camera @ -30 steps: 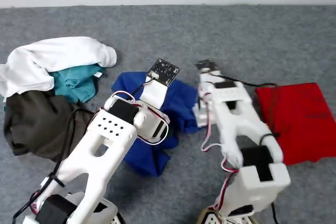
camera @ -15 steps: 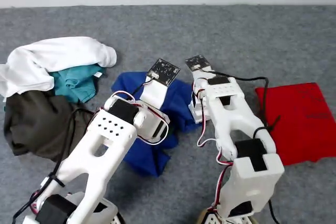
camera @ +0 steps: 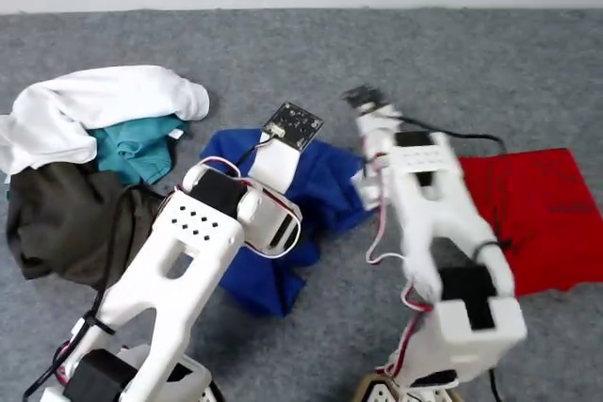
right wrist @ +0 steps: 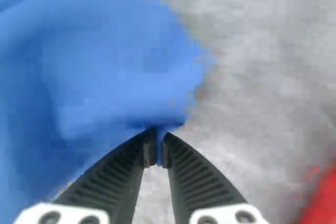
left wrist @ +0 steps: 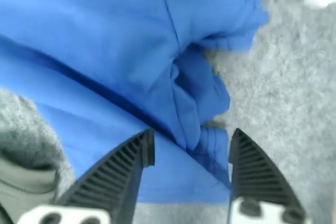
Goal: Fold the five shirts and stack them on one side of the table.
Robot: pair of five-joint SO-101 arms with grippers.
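Observation:
A crumpled blue shirt (camera: 316, 190) lies at the table's middle, between the two arms. My left gripper (left wrist: 190, 142) hangs open just above its folds (left wrist: 131, 61). My right gripper (right wrist: 156, 145) is shut on the blue shirt's edge (right wrist: 105, 72), with cloth pinched between its tips. A red shirt (camera: 542, 214) lies flat at the right. At the left, a white shirt (camera: 94, 105), a teal shirt (camera: 141, 148) and a dark olive shirt (camera: 66, 218) lie in a heap.
The table is covered in grey carpet (camera: 377, 63), bare along the back. A pale wall runs behind it. Cables trail along both arms.
The right arm swung left to the blue shirt, then pulled back to the right with its edge. The left arm barely moved.

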